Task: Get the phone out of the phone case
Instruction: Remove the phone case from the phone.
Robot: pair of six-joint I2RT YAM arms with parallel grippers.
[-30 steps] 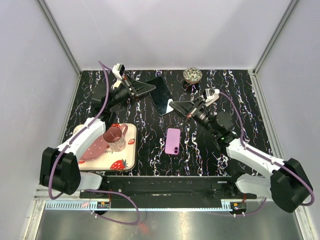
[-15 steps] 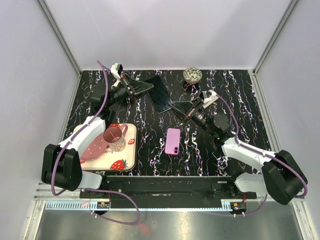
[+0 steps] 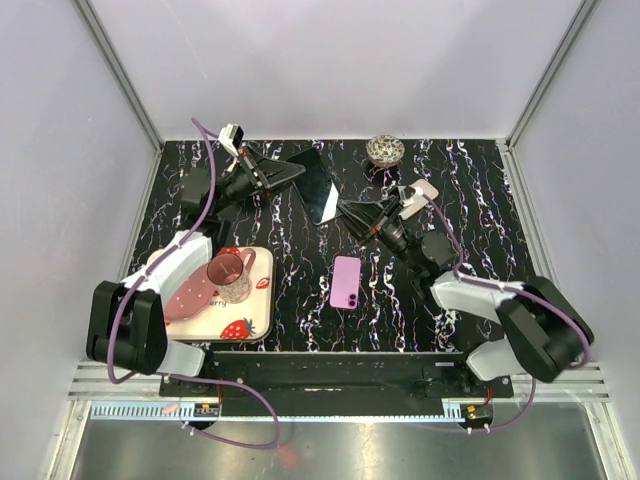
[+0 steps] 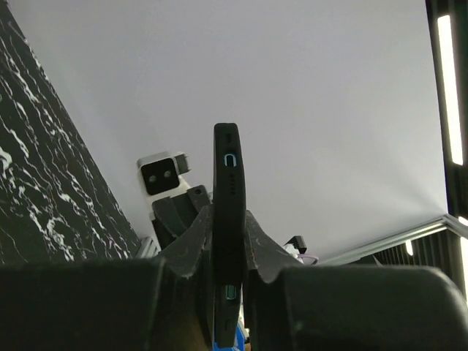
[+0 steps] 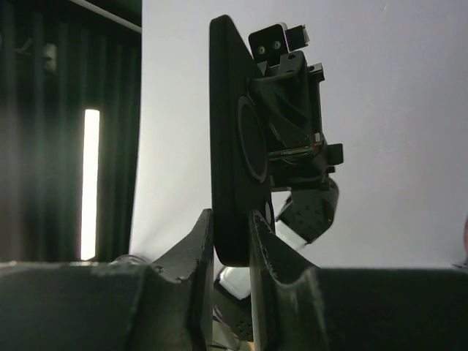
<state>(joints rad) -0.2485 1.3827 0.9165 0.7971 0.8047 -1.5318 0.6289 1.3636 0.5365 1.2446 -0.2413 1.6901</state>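
White-walled enclosure over a black marbled table (image 3: 500, 200). The strawberry-print tray (image 3: 258, 312) sits at the near left, away from the work.

Both arms meet mid-table at one dark slab, held tilted. This is the phone case (image 4: 228, 183) with the phone (image 3: 320, 190) seated in it, its glossy screen catching light.

- **Left gripper** (image 4: 228, 219): pinches one end of the case, fingers flat on both faces.
- **Right gripper** (image 5: 230, 232): pinches the opposite end, fingers snug on either side.

No gap shows between phone and case, so separation looks not yet begun. Still to do: peel the case off and free the phone.

A purple phone-shaped item (image 3: 346, 282) lies flat nearer the bases, apart from both grippers.
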